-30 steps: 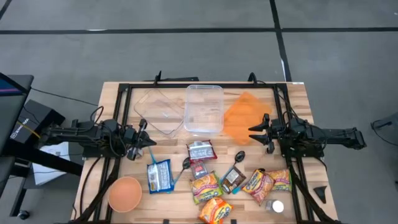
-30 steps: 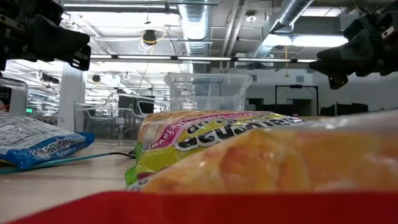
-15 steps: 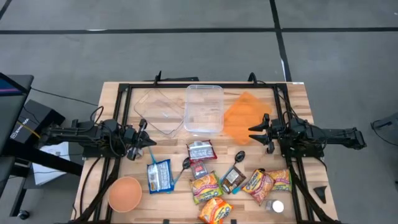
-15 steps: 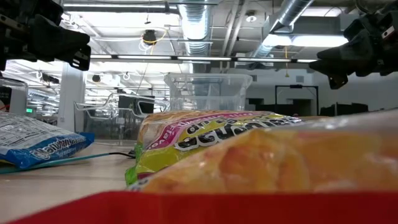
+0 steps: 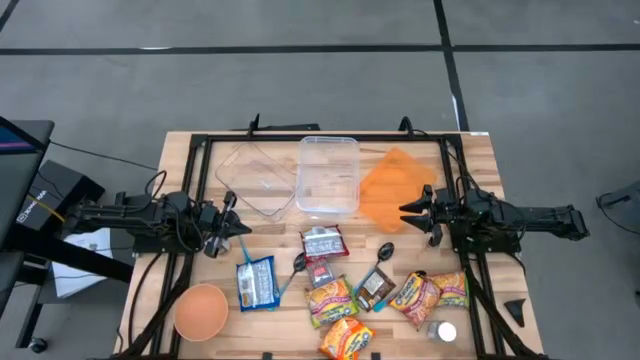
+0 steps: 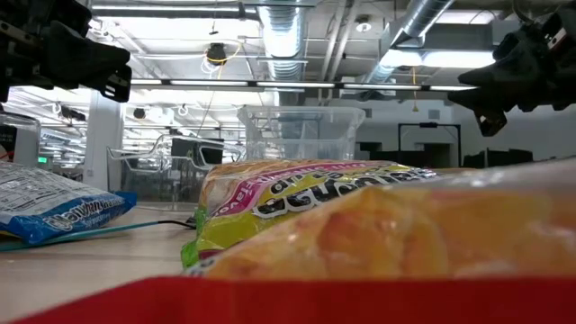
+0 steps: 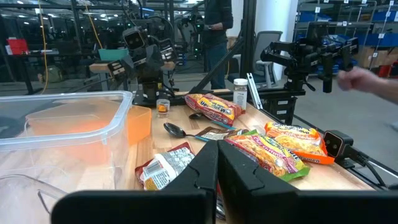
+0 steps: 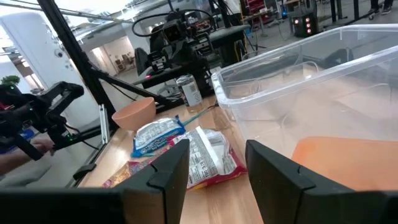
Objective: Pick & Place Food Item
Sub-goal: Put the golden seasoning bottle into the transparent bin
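High view: no food yet placed. Clear bin (image 5: 329, 175) at table centre holds nothing visible; second clear tray (image 5: 256, 180) just beside it likewise bare. Orange lid (image 5: 393, 187) lying flat on the bin's other side.

Food packets all on the near half of the table: silver-red packet (image 5: 321, 243) nearest the bin, blue packet (image 5: 256, 282), brown packet (image 5: 376, 288), several yellow noodle packs (image 5: 331, 299). Two spoons (image 5: 384, 254) among them, orange bowl (image 5: 201, 312) at the near left corner, small jar (image 5: 441, 332) near right.

Left gripper (image 5: 238, 229) hovering above the table between tray and blue packet, fingers pressed shut, nothing held, confirmed in left wrist view (image 7: 217, 163). Right gripper (image 5: 405, 214) hovering over the lid's edge, jaws parted, gap empty, confirmed in right wrist view (image 8: 217, 167).

Judgement: task at its start. Outstanding: approach a packet, grasp, lift, carry to the bin, release. Blue packet appears the closest candidate for the left arm.
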